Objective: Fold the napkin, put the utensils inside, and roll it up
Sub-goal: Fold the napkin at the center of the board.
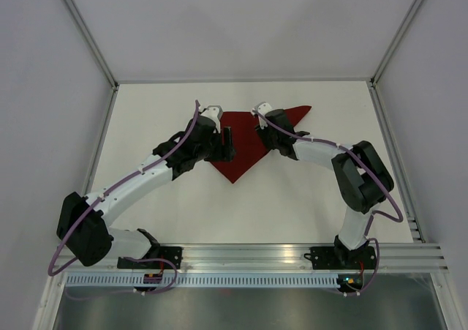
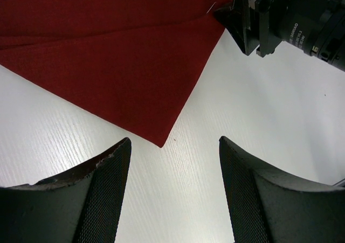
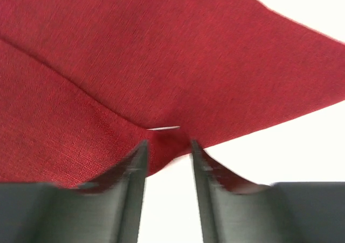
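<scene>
The dark red napkin (image 1: 245, 154) lies folded into a triangle at the far middle of the white table, one point toward me and one tip stretching far right. My left gripper (image 1: 227, 145) is at its left edge. In the left wrist view it (image 2: 173, 140) is open and empty over bare table, just short of the napkin's near corner (image 2: 160, 143). My right gripper (image 1: 263, 135) is over the napkin's right side. In the right wrist view its narrowly open fingers (image 3: 168, 143) straddle the napkin's edge (image 3: 161, 54), and the view is blurred. Only a thin silvery sliver of a utensil is in view.
The right gripper's body (image 2: 280, 16) shows at the top right of the left wrist view, close to the left gripper. An aluminium rail (image 1: 248, 255) runs along the near edge. Frame posts and white walls bound the table (image 1: 307, 205) on the left, right and back.
</scene>
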Motion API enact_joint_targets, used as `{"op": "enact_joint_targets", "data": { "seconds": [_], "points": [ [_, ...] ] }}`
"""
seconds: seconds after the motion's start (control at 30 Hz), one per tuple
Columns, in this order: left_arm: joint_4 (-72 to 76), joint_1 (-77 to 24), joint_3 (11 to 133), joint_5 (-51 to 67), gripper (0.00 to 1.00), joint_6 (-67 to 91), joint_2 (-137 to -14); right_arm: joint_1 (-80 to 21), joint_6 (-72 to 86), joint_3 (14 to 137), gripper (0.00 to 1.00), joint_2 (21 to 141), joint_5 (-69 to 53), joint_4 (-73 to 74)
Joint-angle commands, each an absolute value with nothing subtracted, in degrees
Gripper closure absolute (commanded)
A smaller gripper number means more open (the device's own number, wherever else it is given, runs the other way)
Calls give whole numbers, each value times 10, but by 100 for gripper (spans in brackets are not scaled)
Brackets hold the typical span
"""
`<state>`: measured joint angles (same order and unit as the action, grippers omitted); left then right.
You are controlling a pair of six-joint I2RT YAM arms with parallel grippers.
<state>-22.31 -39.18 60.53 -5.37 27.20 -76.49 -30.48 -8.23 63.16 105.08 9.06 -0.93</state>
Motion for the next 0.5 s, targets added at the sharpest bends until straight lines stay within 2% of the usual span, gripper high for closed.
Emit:
{"op": "enact_joint_targets", "data": {
  "seconds": [0.0,0.27,0.47],
  "points": [
    [-196,-391,600,-40,29,294,-766,-297,-79,664,53,1054,87,-2],
    [-190,-390,600,-34,29,294,-770,-243,-48,752,40,1057,45,82],
    [-189,-391,605,-33,29,293,-767,-117,-2,851,37,1119,-33,161]
  ]
}}
